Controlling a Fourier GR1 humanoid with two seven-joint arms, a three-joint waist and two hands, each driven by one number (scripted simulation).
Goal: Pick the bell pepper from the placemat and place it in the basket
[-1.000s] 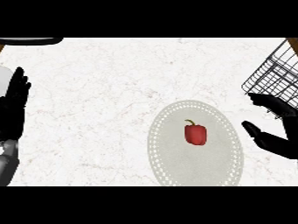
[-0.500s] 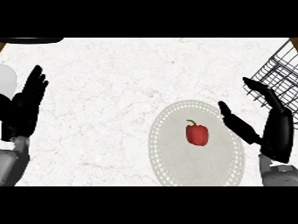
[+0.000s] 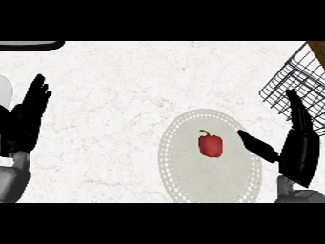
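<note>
The task is not yet begun: the bell pepper (image 3: 210,145) lies on the placemat (image 3: 193,183), held by nothing. The right hand (image 3: 299,147) stands wide open just beside it, thumb pointing at it without touching. The basket (image 3: 312,90) sits beyond that hand at the desk's (image 3: 123,95) right edge, an unblocked path. The left hand (image 3: 20,121) rests open at the left.

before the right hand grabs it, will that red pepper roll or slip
Likely stiff and light: the bell pepper is small and has a blocky shape. It seems to lie on its side on the flat placemat, so a nudge may roll it.
</note>
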